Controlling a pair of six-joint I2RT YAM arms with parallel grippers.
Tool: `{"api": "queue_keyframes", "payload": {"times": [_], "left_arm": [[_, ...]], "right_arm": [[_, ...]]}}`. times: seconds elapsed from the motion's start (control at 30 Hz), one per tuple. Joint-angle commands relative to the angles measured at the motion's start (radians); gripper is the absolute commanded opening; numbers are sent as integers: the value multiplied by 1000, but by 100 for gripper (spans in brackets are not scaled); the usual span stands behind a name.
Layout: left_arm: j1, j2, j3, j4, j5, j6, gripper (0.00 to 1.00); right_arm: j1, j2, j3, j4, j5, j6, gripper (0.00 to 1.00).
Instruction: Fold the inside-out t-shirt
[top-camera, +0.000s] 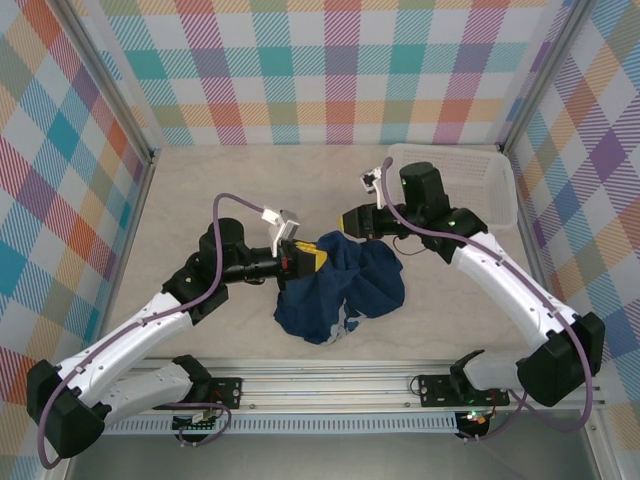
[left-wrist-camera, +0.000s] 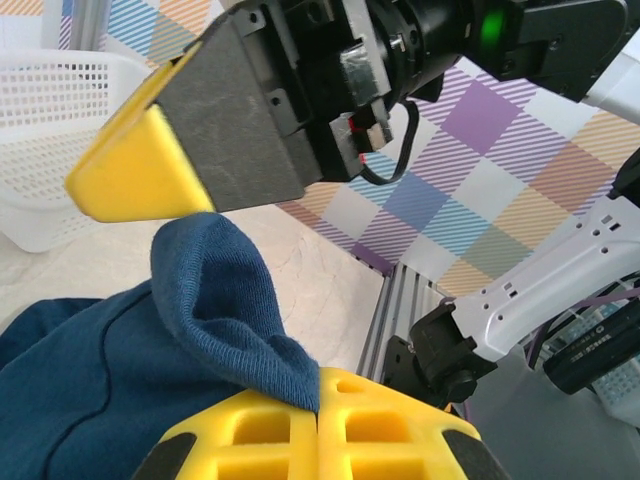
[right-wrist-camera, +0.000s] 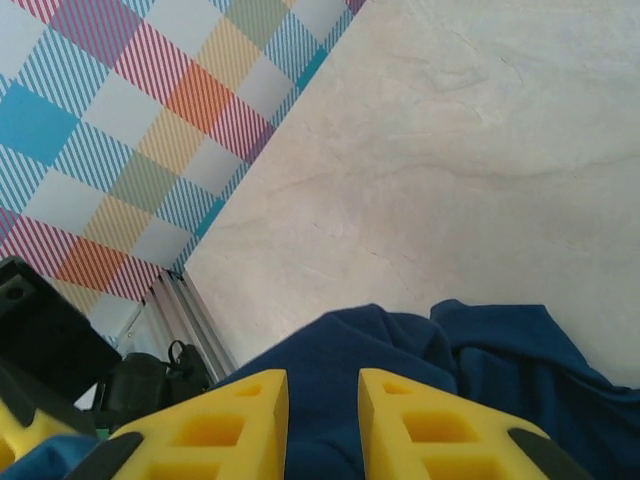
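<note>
Beige marbled worktop (top-camera: 250, 190): is carrying a dark navy blue cloth t-shirt (top-camera: 340, 290), lying crumpled near its centre. Left gripper (left-wrist-camera: 318, 402): is clenching a raised fold of the shirt. Right gripper (right-wrist-camera: 322, 382): is hovering over the cloth, released, fingers parted.

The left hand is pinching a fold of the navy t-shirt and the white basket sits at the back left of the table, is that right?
No. The white basket sits at the back right of the table, as the top view shows. The left hand does pinch a fold of the navy t-shirt.
</note>
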Motion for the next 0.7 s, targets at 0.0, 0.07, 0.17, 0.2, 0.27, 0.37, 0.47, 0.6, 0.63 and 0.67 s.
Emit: {"api": "queue_keyframes", "payload": {"times": [0.0, 0.07, 0.17, 0.2, 0.27, 0.37, 0.47, 0.6, 0.63, 0.67], "left_arm": [[5, 3, 11, 14, -3, 35, 0], [5, 10, 15, 3, -13, 39, 0], [5, 20, 21, -18, -37, 48, 0], [5, 22, 21, -21, -44, 48, 0], [5, 27, 27, -26, -50, 46, 0], [5, 32, 30, -28, -53, 43, 0], [5, 33, 28, -27, -58, 40, 0], [5, 34, 29, -28, -56, 37, 0], [5, 34, 30, -28, -55, 37, 0], [5, 32, 32, -29, -55, 37, 0]], "right_arm": [[-7, -112, -28, -54, -33, -90, 32], [-7, -167, -61, -75, -20, -91, 35], [-7, -254, -107, -103, -19, -83, 36], [-7, -281, -128, -98, -38, -67, 36], [-4, -313, -173, -71, -98, -26, 37], [5, -325, -227, -24, -142, 30, 37], [29, -312, -261, 51, -160, 76, 37], [66, -262, -261, 75, -135, 79, 37], [68, -253, -261, 81, -130, 80, 36], [70, -243, -263, 92, -125, 84, 36]]}}
